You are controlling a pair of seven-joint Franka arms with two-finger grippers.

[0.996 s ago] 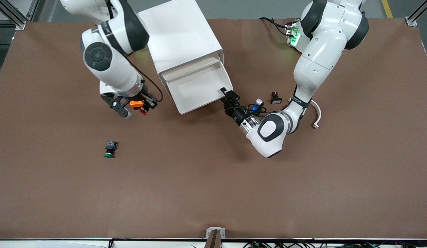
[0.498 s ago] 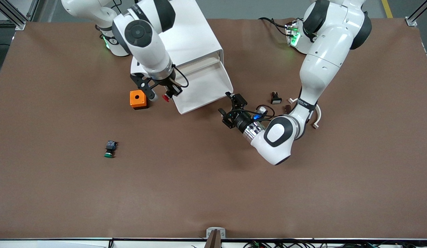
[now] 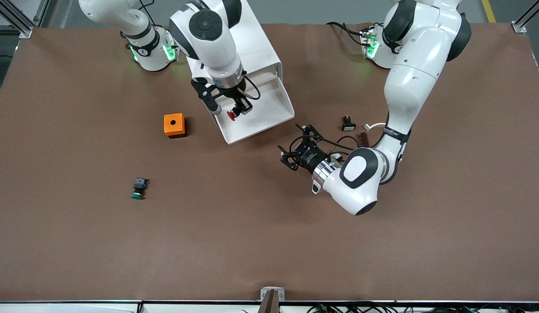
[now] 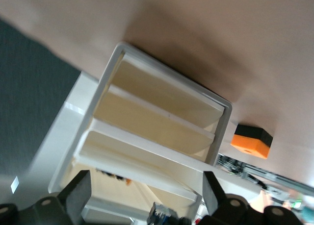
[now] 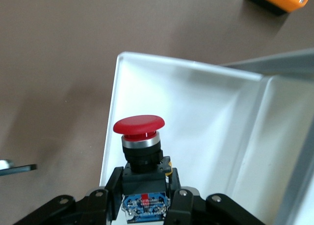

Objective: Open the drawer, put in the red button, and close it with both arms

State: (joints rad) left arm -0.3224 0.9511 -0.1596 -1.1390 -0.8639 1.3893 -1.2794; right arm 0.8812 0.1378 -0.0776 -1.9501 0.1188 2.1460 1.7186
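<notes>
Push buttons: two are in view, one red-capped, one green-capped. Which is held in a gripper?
The red-capped push button, clamped by the right gripper over the open white drawer; the green-capped push button lies on the table.

Even bright overhead light; soft shadows; left wrist view blurred.

red button (image 5: 139, 124), white drawer (image 3: 260, 114), orange box (image 3: 174, 125).

two arms (image 3: 208, 39), one drawer (image 3: 256, 115), two buttons (image 3: 231, 114)
</notes>
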